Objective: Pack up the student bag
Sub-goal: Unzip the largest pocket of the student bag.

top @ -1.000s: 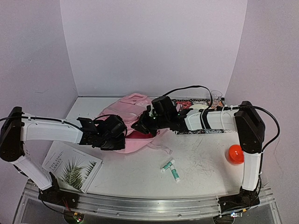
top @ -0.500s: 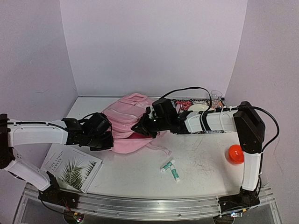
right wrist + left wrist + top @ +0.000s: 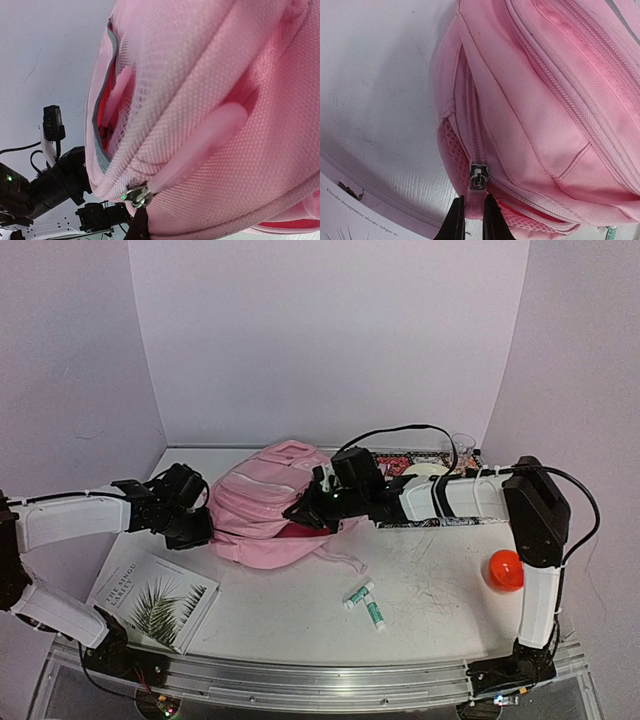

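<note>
A book (image 3: 155, 602) and two green-and-white tubes (image 3: 366, 604) lie near the table's (image 3: 440, 585) front. Behind them, mid-table, lies the student bag (image 3: 262, 515). The left claw (image 3: 472, 206) pinches its zipper pull (image 3: 477, 178) at its left end. The right claw (image 3: 137, 226), jaws narrow, grips a second zip slider at the bag's right side.

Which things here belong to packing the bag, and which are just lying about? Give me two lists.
In the job:
student bag
left gripper, shut on a zip pull
right gripper, shut at a second zip slider
probably to go in: book, two tubes

Lying about, it seems:
orange ball
patterned mat
clear cup
</note>
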Available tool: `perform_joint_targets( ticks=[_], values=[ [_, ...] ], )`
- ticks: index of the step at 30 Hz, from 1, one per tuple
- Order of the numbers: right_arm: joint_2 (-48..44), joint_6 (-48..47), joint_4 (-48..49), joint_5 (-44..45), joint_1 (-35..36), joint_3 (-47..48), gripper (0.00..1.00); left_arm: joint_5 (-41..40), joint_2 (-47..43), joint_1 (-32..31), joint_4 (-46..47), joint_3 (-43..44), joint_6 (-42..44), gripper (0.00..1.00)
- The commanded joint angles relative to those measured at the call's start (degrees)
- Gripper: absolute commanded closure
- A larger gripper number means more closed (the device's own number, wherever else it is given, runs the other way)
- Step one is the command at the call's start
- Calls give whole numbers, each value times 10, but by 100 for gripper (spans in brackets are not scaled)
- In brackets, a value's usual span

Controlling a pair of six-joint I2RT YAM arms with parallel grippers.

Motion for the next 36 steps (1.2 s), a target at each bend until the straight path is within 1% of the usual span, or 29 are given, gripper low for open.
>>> perform_joint_targets(
  ticks=[1, 7, 9, 12, 17, 19, 22, 26, 28, 32, 36],
  values=[
    [-70, -48, 22, -51, -12, 20, 100, -89, 23, 65, -37, 28, 45, 100],
    [-67, -71, 13, -108, -12, 31, 100, -43, 71, 147, 4, 63, 104, 100],
    [-72, -75, 11, -117, -11, 27, 100, -14, 92, 186, 20, 74, 115, 100],
    [-77, -82, 8, -130, -11, 24, 100, 20, 131, 223, 42, 94, 125, 100],
    [-78, -97, -3, -153, -11, 25, 100, 59, 193, 250, 72, 130, 152, 100],
    [-75, -107, -14, -154, -11, 27, 100, 88, 197, 252, 73, 138, 162, 100],
    [-64, -127, -41, -144, -12, 42, 100, 131, 155, 251, 73, 118, 166, 100],
    [-35, -139, -64, -142, -11, 87, 100, 183, 53, 251, 66, 59, 163, 100],
    [-17, -149, -85, -140, -11, 128, 100, 207, 3, 251, 41, 32, 156, 100],
    [29, -173, -122, -143, -11, 214, 100, 238, -59, 251, -18, -5, 135, 100],
    [88, -185, -144, -161, -11, 297, 100, 299, -111, 251, -37, -55, 95, 100]
  ],
)
